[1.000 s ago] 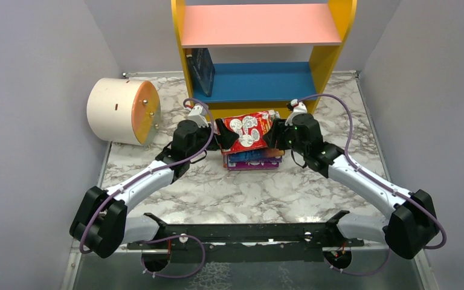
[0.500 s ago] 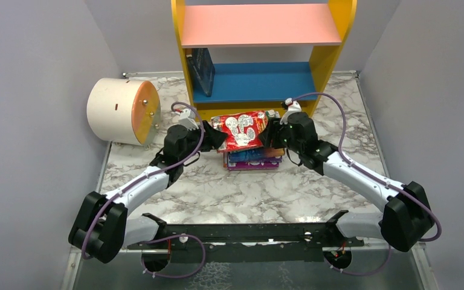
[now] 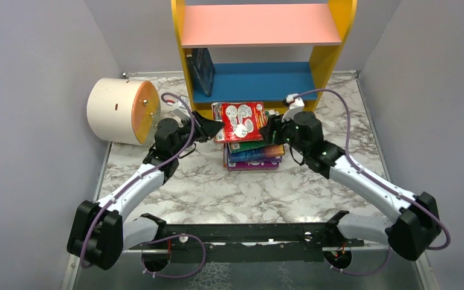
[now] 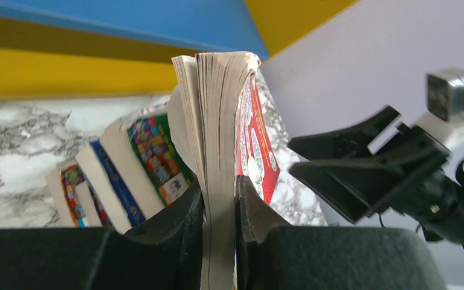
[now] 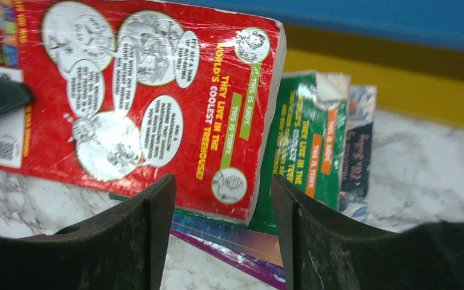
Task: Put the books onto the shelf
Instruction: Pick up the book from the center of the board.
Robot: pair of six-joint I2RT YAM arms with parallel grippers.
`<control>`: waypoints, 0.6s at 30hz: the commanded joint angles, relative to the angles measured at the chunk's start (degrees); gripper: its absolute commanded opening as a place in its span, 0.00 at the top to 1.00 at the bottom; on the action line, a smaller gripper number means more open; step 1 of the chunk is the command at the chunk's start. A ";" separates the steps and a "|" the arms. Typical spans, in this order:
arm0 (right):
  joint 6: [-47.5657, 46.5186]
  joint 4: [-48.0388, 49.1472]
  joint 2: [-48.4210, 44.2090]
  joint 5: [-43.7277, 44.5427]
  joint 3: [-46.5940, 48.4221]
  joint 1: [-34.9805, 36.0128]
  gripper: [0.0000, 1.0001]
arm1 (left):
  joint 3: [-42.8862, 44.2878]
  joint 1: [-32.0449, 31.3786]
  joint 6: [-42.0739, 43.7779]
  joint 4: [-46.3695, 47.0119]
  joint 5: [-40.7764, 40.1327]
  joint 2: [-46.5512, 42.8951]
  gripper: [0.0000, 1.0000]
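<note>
A red book [image 3: 239, 119] with white cartoon bubbles hangs just above the stack of books [image 3: 252, 154], in front of the shelf [image 3: 260, 81]. My left gripper [image 3: 216, 128] is shut on its left edge; in the left wrist view the page block [image 4: 217, 121] is pinched between the fingers [image 4: 184, 223]. My right gripper [image 3: 270, 130] stands open at the book's right side, and the red book [image 5: 145, 103] lies just past its fingertips [image 5: 157, 211], untouched. Under it show a green book [image 5: 302, 151] and blue and purple ones. A dark blue book [image 3: 202, 69] leans on the blue board.
A cream cylinder with an orange end [image 3: 124, 110] lies left of the shelf, close to my left arm. The shelf's yellow base [image 3: 251, 107] runs right behind the stack. Grey walls close in on both sides.
My left gripper has shut on the red book's left edge. The book has gone higher and nearer the shelf. My right gripper has opened a little.
</note>
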 commanded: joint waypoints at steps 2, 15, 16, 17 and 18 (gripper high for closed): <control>-12.38 4.83 -10.12 2.49 -2.05 0.40 0.40 | 9.14 0.73 -2.10 -3.84 2.11 -0.01 1.00; -29.94 10.35 -9.84 2.66 -1.95 10.87 0.40 | 23.81 0.73 0.44 -22.94 -0.53 5.39 1.00; -31.16 10.93 -9.09 4.17 -1.67 12.31 0.40 | 24.75 0.73 0.71 -24.25 -0.70 5.75 1.00; -32.17 11.87 -8.60 5.35 -1.68 13.37 0.40 | 25.63 0.77 1.10 -25.34 -1.02 6.02 1.00; -33.25 13.09 -8.18 5.86 -1.87 14.18 0.40 | 26.43 0.73 1.41 -26.48 -1.15 6.37 1.00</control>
